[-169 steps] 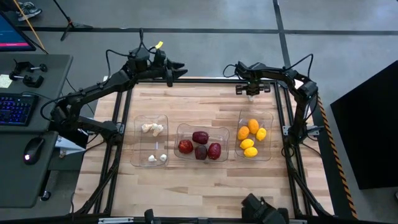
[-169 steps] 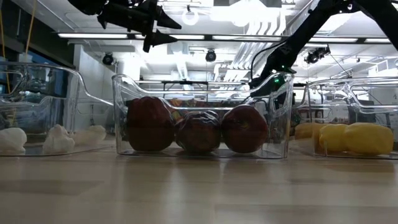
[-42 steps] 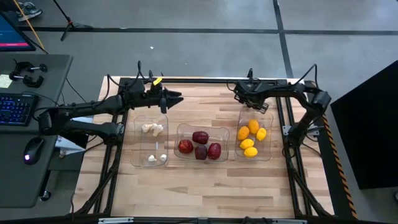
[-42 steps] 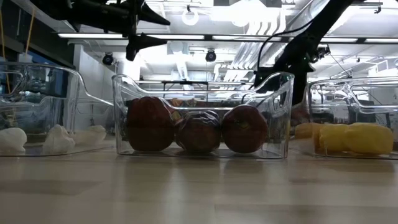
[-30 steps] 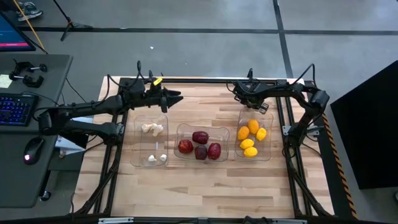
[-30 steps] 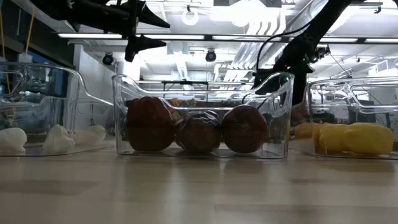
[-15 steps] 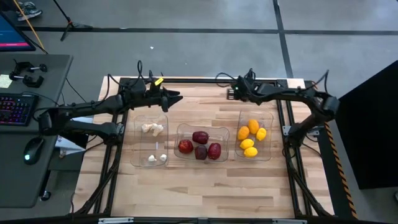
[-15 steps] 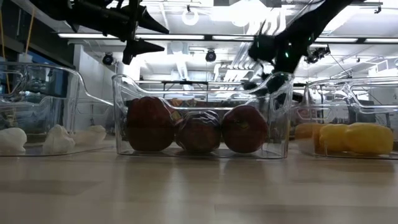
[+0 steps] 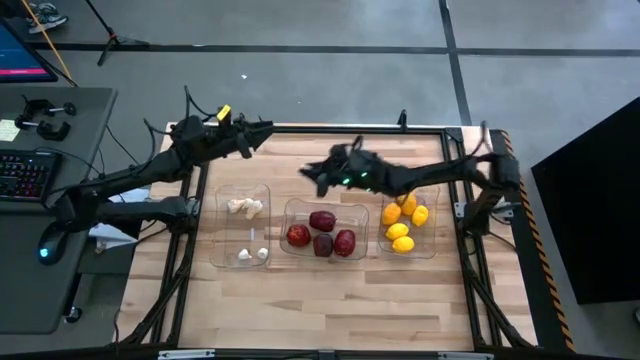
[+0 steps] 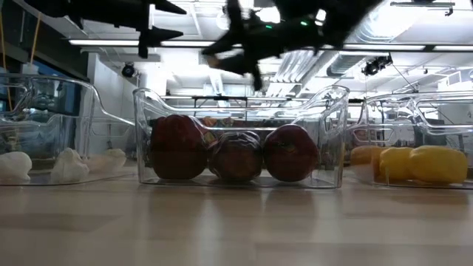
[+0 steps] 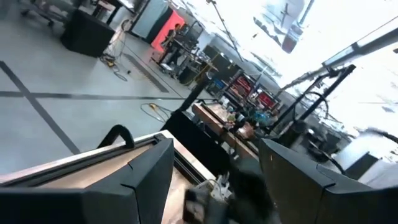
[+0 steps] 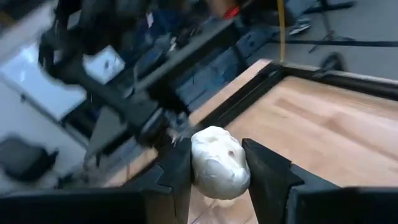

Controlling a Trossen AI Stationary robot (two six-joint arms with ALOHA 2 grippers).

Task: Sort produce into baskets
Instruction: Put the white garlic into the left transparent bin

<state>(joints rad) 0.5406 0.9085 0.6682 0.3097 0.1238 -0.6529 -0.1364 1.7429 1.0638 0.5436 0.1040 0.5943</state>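
Your right gripper (image 9: 318, 176) pinches a white garlic piece (image 12: 219, 163) between its fingers, above the table just beyond the middle basket (image 9: 326, 229) of dark red produce (image 9: 322, 220). Your left gripper (image 9: 262, 127), fingers spread and empty, hangs beyond the garlic basket (image 9: 243, 228). Lemons (image 9: 403, 220) fill the right basket (image 9: 409, 218).

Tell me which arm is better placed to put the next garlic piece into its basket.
The right: its hand is shut on a garlic piece, just beyond the middle basket. The left hand is open, empty.
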